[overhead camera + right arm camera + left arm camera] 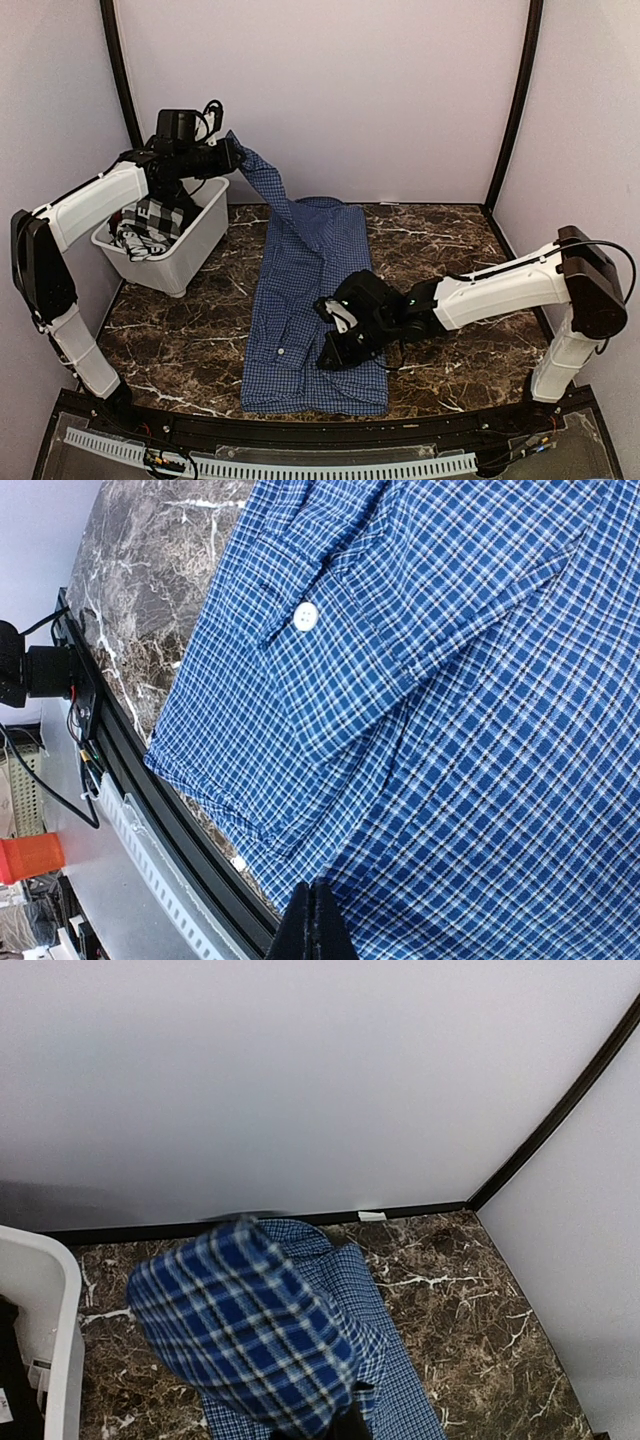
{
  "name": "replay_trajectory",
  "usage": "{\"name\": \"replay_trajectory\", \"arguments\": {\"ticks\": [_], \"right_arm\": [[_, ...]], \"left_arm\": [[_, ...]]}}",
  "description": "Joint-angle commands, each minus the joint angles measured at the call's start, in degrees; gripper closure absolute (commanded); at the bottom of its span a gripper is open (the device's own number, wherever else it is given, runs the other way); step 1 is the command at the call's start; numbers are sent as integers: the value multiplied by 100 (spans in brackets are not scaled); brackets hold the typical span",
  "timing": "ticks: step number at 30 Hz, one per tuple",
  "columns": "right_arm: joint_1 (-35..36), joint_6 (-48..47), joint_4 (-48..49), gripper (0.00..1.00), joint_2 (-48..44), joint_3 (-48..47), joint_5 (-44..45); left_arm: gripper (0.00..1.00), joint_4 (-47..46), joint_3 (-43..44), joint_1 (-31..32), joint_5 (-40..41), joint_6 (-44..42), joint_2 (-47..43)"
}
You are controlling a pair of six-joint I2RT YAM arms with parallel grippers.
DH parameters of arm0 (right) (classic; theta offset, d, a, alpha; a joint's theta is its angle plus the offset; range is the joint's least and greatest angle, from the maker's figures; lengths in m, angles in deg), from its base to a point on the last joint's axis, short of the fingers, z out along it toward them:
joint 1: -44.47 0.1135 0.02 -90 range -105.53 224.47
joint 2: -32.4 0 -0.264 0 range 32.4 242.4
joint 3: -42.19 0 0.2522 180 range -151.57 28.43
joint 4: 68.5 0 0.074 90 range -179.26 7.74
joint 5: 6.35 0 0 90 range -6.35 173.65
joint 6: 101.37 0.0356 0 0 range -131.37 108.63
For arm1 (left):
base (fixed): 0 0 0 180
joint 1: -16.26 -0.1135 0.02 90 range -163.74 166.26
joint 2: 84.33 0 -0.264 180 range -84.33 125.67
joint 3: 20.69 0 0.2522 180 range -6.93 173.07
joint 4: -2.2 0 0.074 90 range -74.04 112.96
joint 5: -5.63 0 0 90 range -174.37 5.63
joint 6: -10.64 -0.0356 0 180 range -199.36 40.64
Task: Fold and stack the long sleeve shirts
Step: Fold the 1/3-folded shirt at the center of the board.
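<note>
left gripper (pixel 228 156) pinches sleeve (pixel 264 182), far-left of shirt (pixel 290 300) | shirt axis near-far | right gripper (pixel 338 348) pressed together, on near part

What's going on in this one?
The two arms are partway through folding a blue shirt that lies lengthwise on the table. The left gripper holds one sleeve up in the air at the far left, near the bin, which has other checked cloth in it. The right gripper is low on the shirt's near right part, fingers closed; whether it pinches cloth is unclear. No folded stack shows yet.
</note>
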Motion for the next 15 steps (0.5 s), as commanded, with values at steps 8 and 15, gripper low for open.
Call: {"name": "replay_trajectory", "arguments": {"ticks": [8,15], "right_arm": [[112,21,337,100,177,-102,-155],[111,63,475,100,330,-94,-186]], "left_arm": [[100,8,252,-91,17,-117,-270],[100,16,160,-91,-157,-92,-176]]}}
